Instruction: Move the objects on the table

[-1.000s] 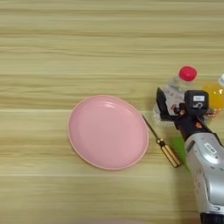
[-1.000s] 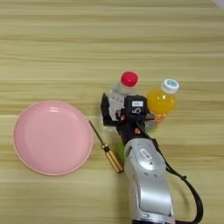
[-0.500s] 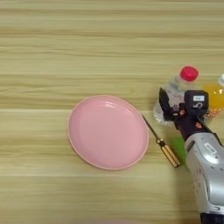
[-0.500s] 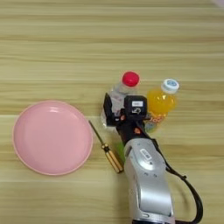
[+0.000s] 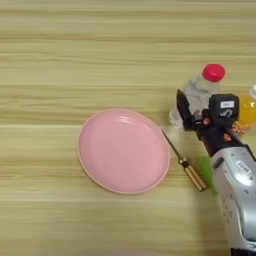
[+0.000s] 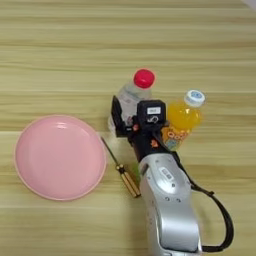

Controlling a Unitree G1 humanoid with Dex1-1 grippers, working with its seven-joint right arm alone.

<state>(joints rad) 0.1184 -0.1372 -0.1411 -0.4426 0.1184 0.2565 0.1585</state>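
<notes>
A pink plate [image 6: 59,157] lies at the left of the wood-grain table [image 6: 60,45], a screwdriver [image 6: 121,169] just beside its right rim. The right gripper [image 6: 131,119] has its black fingers [image 6: 116,116] spread around the lower body of the red-capped clear bottle [image 6: 134,93]. The orange-juice bottle [image 6: 182,119] stands just right of the gripper, with bare table beyond both bottles.
</notes>
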